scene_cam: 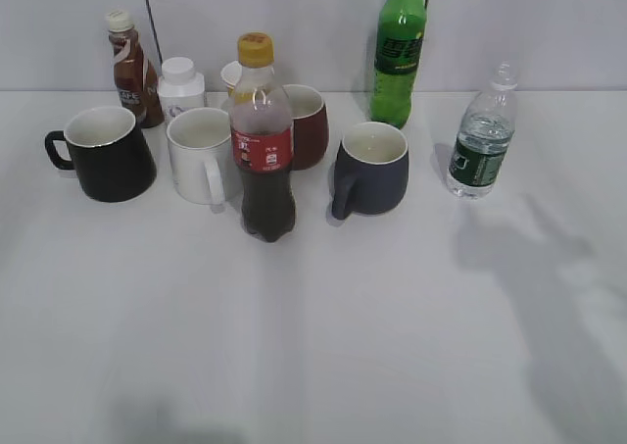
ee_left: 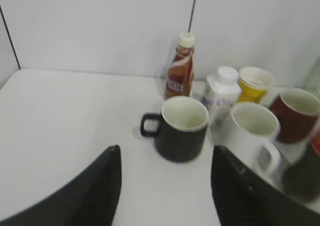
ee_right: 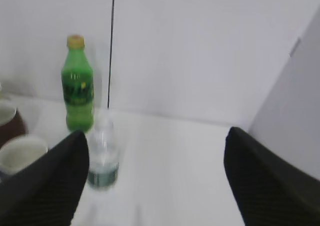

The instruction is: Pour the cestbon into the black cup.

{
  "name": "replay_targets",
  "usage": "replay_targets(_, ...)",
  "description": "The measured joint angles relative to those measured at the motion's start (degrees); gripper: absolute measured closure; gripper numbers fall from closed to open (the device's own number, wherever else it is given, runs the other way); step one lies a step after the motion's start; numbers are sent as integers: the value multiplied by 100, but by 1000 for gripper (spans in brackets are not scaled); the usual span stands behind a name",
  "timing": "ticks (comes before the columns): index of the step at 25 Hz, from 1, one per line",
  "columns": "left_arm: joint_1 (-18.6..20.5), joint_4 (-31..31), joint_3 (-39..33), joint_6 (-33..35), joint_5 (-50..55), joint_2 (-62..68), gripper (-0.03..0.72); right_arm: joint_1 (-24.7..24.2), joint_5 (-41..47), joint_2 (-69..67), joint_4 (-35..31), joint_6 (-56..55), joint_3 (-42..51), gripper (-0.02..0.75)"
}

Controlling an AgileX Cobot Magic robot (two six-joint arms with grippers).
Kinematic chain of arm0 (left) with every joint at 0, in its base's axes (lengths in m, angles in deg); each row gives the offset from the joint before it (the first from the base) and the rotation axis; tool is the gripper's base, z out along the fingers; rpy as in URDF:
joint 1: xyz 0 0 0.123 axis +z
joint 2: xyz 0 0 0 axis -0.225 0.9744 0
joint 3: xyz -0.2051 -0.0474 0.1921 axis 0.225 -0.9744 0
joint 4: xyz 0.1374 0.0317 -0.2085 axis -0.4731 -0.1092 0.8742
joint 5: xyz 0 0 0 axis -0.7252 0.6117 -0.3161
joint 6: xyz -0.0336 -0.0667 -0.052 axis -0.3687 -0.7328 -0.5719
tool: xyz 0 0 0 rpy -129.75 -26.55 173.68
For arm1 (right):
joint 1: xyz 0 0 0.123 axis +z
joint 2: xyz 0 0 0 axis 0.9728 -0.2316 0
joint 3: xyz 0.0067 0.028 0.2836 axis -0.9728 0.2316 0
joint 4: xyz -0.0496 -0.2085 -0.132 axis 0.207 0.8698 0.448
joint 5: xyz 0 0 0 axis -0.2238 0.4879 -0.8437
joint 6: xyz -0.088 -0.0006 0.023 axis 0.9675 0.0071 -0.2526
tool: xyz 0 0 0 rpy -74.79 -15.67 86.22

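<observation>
Exterior: cestbon (scene_cam: 482,142) upright far right on desk (scene_cam: 392,346), black cup (scene_cam: 103,153) far left; left wrist: left claw (ee_left: 165,186) spread before cup; right wrist: right claw (ee_right: 155,178) spread near bottle—light, slick, crushable; grip label band.

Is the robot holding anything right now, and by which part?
Nothing. Both grippers, left and right, are open and empty; the small clear green-labelled water bottle and glossy black mug stand untouched.

A lab-like test bench: bare white table (scene_cam: 323,346) against plain panelled walls (scene_cam: 294,23).
</observation>
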Motion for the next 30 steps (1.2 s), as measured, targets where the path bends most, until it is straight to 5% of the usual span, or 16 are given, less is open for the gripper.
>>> replay_targets(5,0,-238,348,0,1653,-1156,243,622,2242,1422,-1240,1241,111,93)
replay_targets(11,0,-460,564,0,3678,-1695,265,676,4824,2668,-2471,2500,233,106)
replay_targets(18,0,-716,425,0,4182,-2441,274,680,5238,3854,-3115,2920,1183,113)
replay_targets(30,0,-700,255,0,3943,-2620,279,680,5238,3854,-3115,2920,1183,113)
